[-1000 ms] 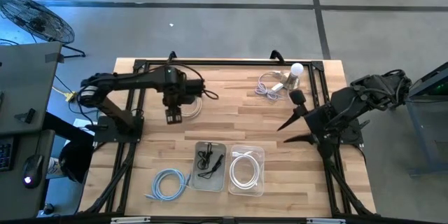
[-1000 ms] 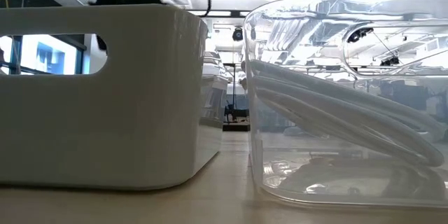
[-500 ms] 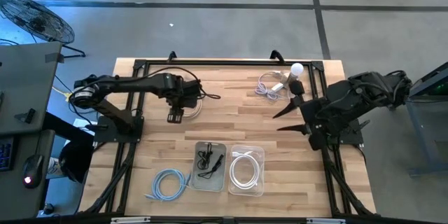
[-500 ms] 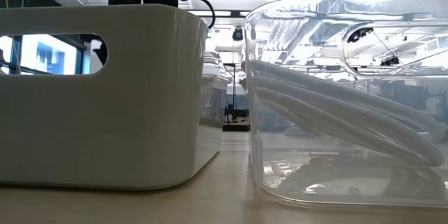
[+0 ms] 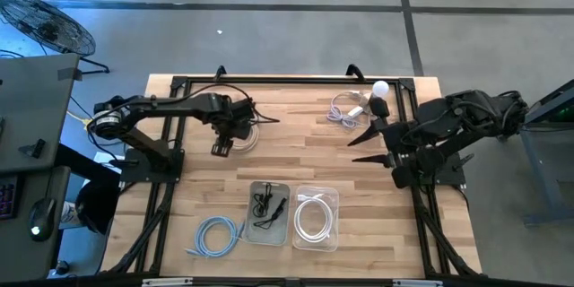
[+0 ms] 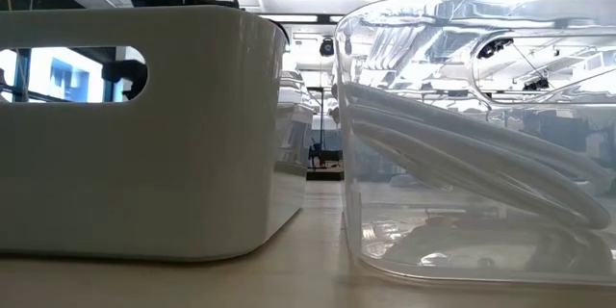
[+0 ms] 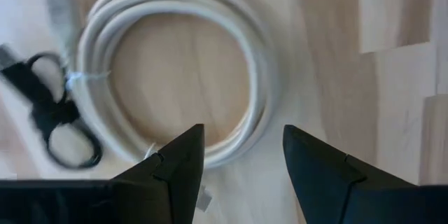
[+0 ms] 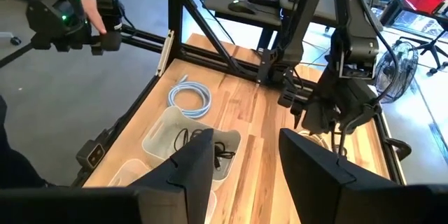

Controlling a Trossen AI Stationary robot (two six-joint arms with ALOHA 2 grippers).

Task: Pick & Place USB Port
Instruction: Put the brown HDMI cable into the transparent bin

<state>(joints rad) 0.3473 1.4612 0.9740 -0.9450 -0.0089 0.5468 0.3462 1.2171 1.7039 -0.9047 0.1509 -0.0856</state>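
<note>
A white coiled cable (image 5: 244, 134) lies flat on the wooden table, left of its middle, with a black looped tie (image 7: 49, 115) next to it. My left gripper (image 5: 221, 149) points straight down over the coil's rim (image 7: 234, 122). It is open, and its two fingers (image 7: 178, 171) straddle the rim without touching it. My right gripper (image 5: 360, 143) hangs open high over the table's right part and points toward the left arm with nothing between its fingers.
At the near edge stand a white bin (image 5: 268, 208) with a black cable, a clear bin (image 5: 316, 218) with a white cable, and a loose light blue coil (image 5: 217, 233). A pale cable bundle (image 5: 345, 109) and a white bulb-shaped thing (image 5: 380, 89) lie far right. A black frame rims the table.
My left gripper has sunk toward the white coil and rolled about its own axis, staying open. My right gripper's fingers have swung a little toward the far edge. The cables have not moved.
</note>
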